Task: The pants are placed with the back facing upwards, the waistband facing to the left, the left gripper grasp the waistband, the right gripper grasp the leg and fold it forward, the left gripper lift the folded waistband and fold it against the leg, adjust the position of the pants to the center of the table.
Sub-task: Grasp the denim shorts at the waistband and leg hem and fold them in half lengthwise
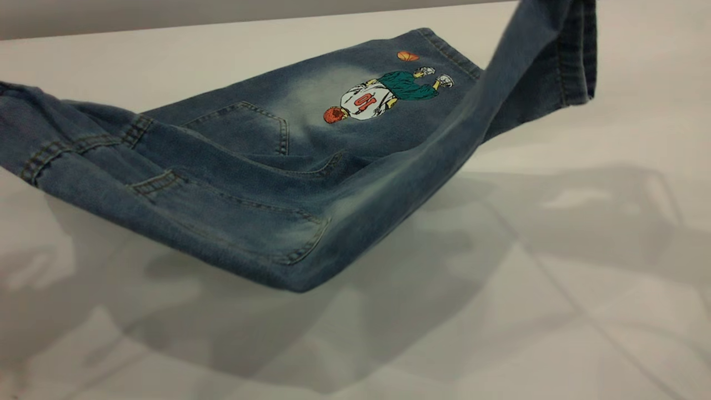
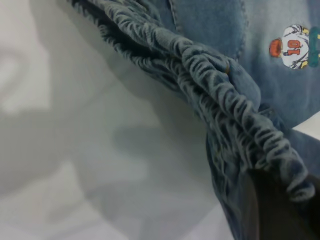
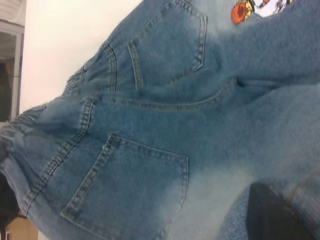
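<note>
The pants (image 1: 266, 183) are blue denim shorts, back pockets up. Their near half hangs above the table (image 1: 555, 289), strung between both ends. The far leg with the cartoon player (image 1: 383, 94) lies on the table. The gathered waistband (image 1: 33, 150) runs off the exterior view's left edge. In the left wrist view the waistband (image 2: 225, 100) bunches over my left gripper (image 2: 272, 202), which is shut on it. The plain leg (image 1: 555, 50) rises out of the top right. My right gripper (image 3: 280, 212) is shut on that leg's denim (image 3: 235, 215). Neither gripper shows in the exterior view.
The table's far edge (image 1: 222, 21) meets a grey wall at the back. The hanging cloth casts broad shadows (image 1: 389, 289) on the tabletop in front. Past the table's side, the right wrist view shows a pale frame (image 3: 10, 60).
</note>
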